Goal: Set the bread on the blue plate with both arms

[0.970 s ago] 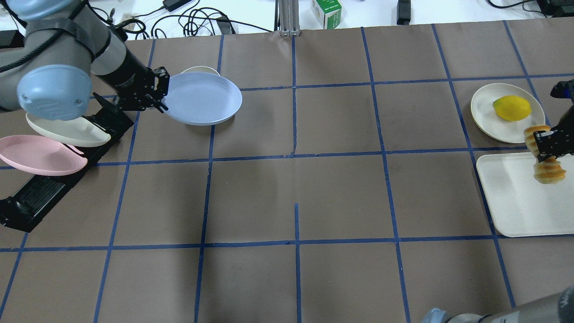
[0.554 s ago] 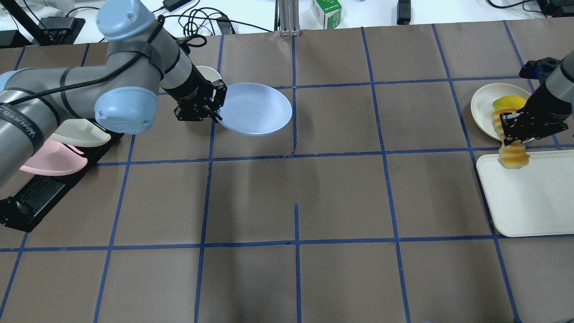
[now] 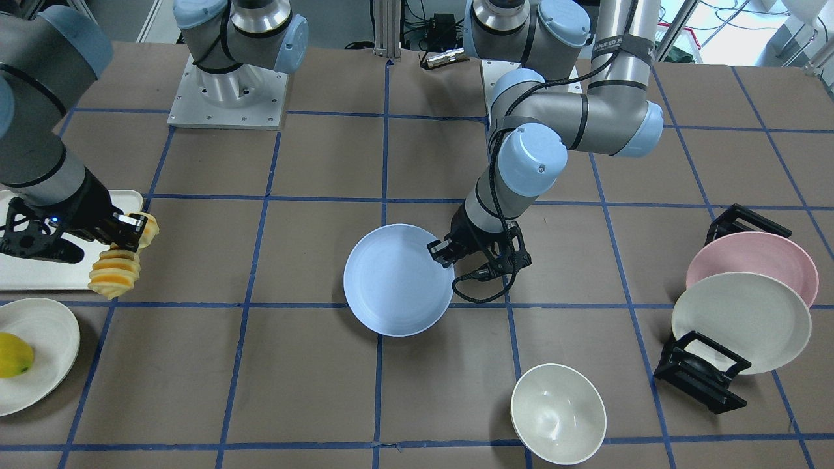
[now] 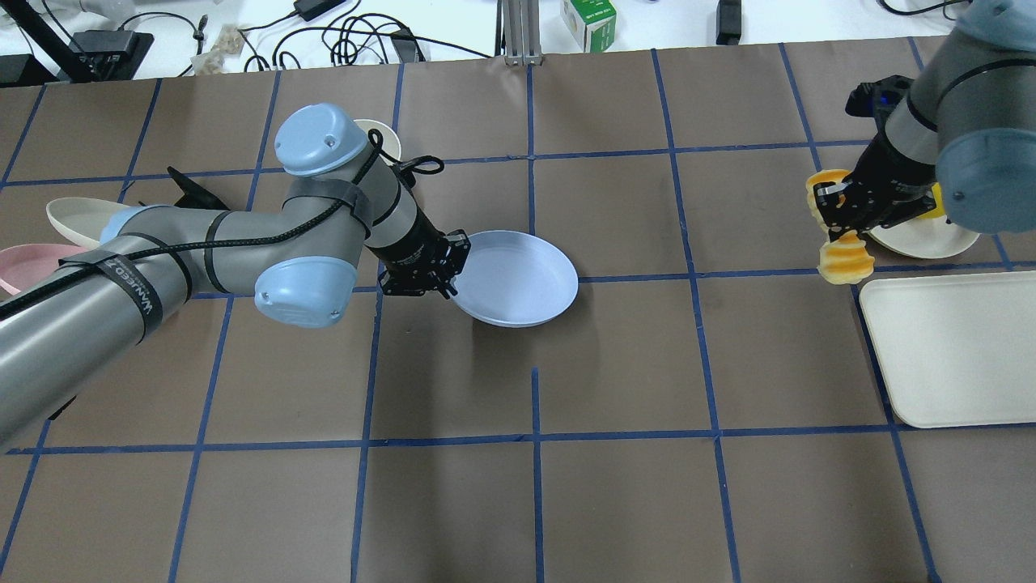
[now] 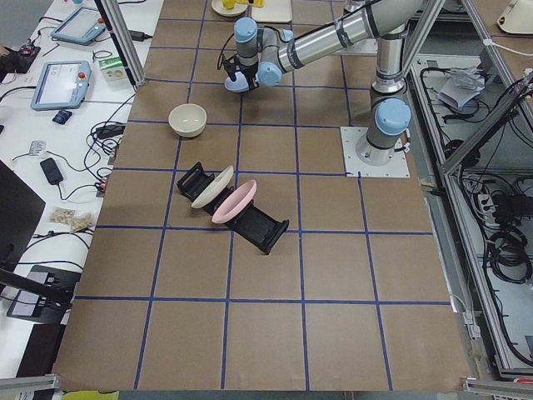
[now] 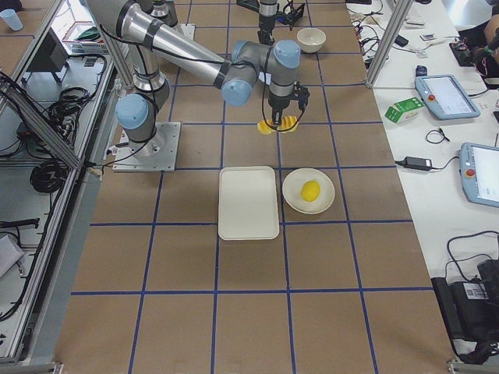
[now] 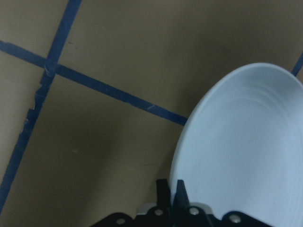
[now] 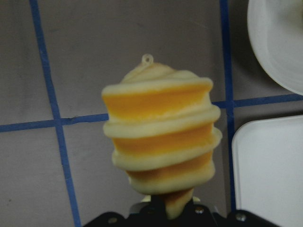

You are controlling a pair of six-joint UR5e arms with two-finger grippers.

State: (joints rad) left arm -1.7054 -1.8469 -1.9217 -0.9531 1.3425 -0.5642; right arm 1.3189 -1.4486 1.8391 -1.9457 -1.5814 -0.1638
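My left gripper (image 4: pixel 450 283) is shut on the near-left rim of the blue plate (image 4: pixel 518 279), which it holds near the table's middle, apparently a little above the mat. The plate is empty in the front view (image 3: pixel 397 280) and the left wrist view (image 7: pixel 246 151). My right gripper (image 4: pixel 840 219) is shut on the bread (image 4: pixel 843 261), an orange-yellow ridged loaf that is held level by its middle above the mat, just left of the tray. The bread is in the middle of the right wrist view (image 8: pixel 161 142). The bread and the plate are far apart.
A cream tray (image 4: pixel 955 348) lies at the right edge. A cream plate (image 3: pixel 45 352) with a yellow fruit (image 3: pixel 13 355) sits beyond it. A black rack at the left holds a pink plate (image 3: pixel 752 260) and a cream plate (image 3: pixel 743 322). A white bowl (image 3: pixel 557 413) stands at the far left-centre.
My left arm has carried the blue plate rightward and nearer, toward the table's centre. My right arm has carried the bread leftward, off the tray and over the bare mat.
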